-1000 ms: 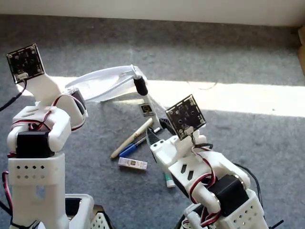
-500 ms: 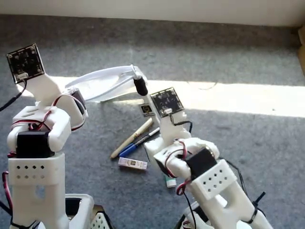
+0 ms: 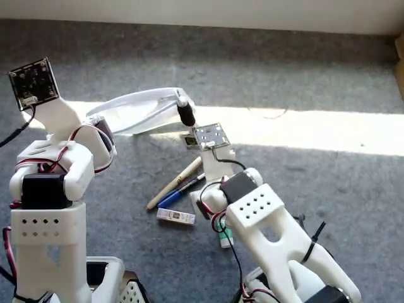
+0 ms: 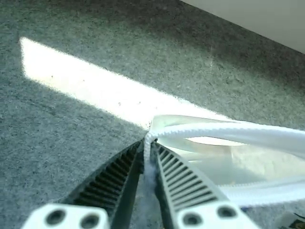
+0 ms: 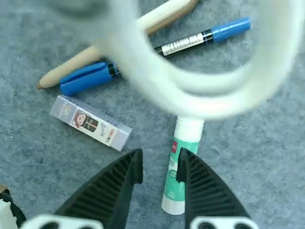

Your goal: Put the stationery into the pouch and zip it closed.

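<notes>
Carpet [image 3: 328, 82], grey with a sunlit band across it, runs back to a pale wall [image 3: 221, 9]. Pouch [image 3: 136, 108] stretches lengthwise along the band, one end pinched in the left gripper's [image 4: 148, 143] closed jaws. Pens [image 3: 180, 184] slant from near left to far right beside an eraser [image 3: 175, 216], and the right gripper [image 5: 159, 160] hangs with jaws apart over the glue stick [image 5: 180, 176], which lies in line with them.

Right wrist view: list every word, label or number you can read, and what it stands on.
Small box: picture label, print too blurred to read.
Blue pen: black print on barrel, too small to read.
Glue stick: green label, print illegible.
</notes>
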`<action>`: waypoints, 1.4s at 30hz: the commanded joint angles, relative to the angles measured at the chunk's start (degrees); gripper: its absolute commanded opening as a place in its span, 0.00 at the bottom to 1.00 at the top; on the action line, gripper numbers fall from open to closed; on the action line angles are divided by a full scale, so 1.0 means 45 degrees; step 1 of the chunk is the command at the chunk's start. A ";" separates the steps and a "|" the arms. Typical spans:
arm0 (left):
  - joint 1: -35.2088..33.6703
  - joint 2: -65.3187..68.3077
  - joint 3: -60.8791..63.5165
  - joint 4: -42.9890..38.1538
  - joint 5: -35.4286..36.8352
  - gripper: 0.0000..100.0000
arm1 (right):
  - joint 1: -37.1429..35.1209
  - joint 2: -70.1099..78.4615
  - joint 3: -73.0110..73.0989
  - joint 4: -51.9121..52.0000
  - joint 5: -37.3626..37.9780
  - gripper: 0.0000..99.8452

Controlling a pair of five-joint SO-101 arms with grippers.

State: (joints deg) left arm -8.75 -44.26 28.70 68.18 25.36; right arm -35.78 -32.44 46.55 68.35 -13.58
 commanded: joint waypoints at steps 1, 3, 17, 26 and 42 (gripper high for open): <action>-0.0147 0.0205 0.0186 0.0000 0.0059 0.01 | 0.0889 0.0459 -0.0166 -0.0264 -0.0039 0.12; -0.0147 0.0205 0.0186 0.0000 0.0059 0.01 | 0.1221 0.0889 -0.0166 -0.0264 -0.0039 0.12; -0.0147 0.0205 0.0186 0.0000 0.0059 0.01 | 0.1045 0.4366 -0.0186 -0.1377 -0.0039 0.12; -0.0147 0.0205 0.0186 0.0000 0.0059 0.01 | 0.1065 0.4757 -0.0166 -0.1514 -0.0020 0.12; -0.0147 0.0205 0.0186 0.0000 0.0059 0.01 | 0.1084 0.3526 -0.0186 -0.0029 0.1289 0.00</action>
State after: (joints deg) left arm -8.75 -44.26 28.70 68.18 25.36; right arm -31.12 -11.43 46.46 65.63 -8.66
